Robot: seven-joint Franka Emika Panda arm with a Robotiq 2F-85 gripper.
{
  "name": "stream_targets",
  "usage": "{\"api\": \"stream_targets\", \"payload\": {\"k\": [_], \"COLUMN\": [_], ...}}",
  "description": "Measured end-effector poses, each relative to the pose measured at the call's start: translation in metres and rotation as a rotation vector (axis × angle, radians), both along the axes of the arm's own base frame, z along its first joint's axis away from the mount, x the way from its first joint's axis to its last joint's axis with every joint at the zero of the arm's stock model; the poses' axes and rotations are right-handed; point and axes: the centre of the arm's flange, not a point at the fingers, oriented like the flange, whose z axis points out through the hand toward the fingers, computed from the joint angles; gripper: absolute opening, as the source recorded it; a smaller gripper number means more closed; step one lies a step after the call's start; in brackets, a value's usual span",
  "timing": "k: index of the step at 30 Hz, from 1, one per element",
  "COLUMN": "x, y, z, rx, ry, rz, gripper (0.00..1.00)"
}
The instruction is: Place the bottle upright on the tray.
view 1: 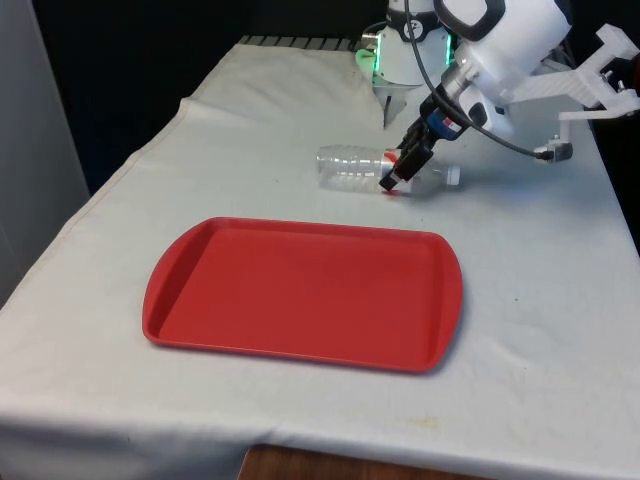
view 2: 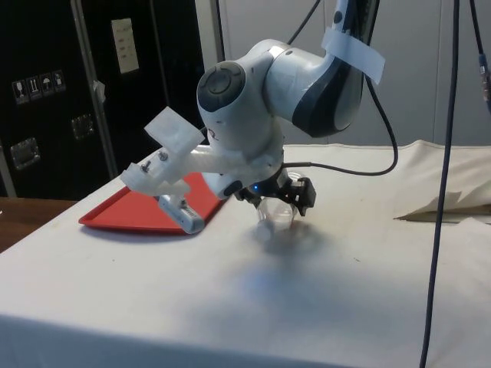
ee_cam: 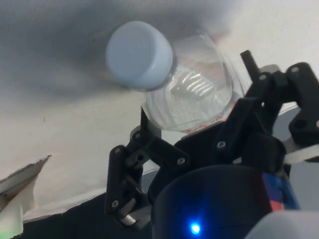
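In the front view, the clear bottle (view 1: 375, 170) is lying on its side on the cloth beyond the red tray (view 1: 300, 292), its long axis running across the table and its cap pointing to the front view's right, with the gripper (view 1: 396, 177) straddling its middle. In the side view, the gripper (view 2: 284, 201) is sitting low over the bottle (view 2: 276, 215), with the tray (view 2: 138, 215) behind. In the wrist view, the white cap (ee_cam: 139, 55) is pointing away from the gripper (ee_cam: 199, 124), whose fingers (ee_cam: 149, 134) are closing against both sides of the bottle's body.

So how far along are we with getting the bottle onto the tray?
Early stage. Done: the gripper has reached the clear bottle, which lies on its side on the white cloth beyond the red tray. Under way: the wrist view shows the fingers on either side of the bottle's body near its white cap; there is no firm grip yet. Left: lift, carry to the tray, stand it upright; the tray holds nothing yet.
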Motion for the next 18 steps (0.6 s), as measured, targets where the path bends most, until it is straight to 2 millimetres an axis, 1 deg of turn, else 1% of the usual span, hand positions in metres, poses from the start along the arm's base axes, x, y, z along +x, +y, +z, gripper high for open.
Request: {"api": "stream_targets", "payload": {"k": [3,4,7,8,11,12,13,16,18], "x": [-0.0002,-0.0002,0.0000,0.0002,0.0002,0.0004,0.0006,0.0013,0.0014], "y": [0.0000,0.0000,-0.0003,0.0000,0.0016,0.0020,0.0018,0.0018,0.0017], "z": [-0.0005,-0.0005,0.0004,0.0013,0.0035,0.0053,0.0062,0.0074,0.0078], "rx": [0.000,0.000,-0.002,-0.003,-0.008,-0.011,-0.012,-0.013,-0.014], "ry": [0.001,0.001,0.000,-0.001,-0.002,-0.003,-0.004,-0.006,-0.007], "rz": [0.000,0.000,-0.001,-0.001,0.002,0.002,0.001,0.000,0.000], "gripper": [0.74,0.65,0.54,0.54,0.46,0.42,0.40,0.36,0.36]}}
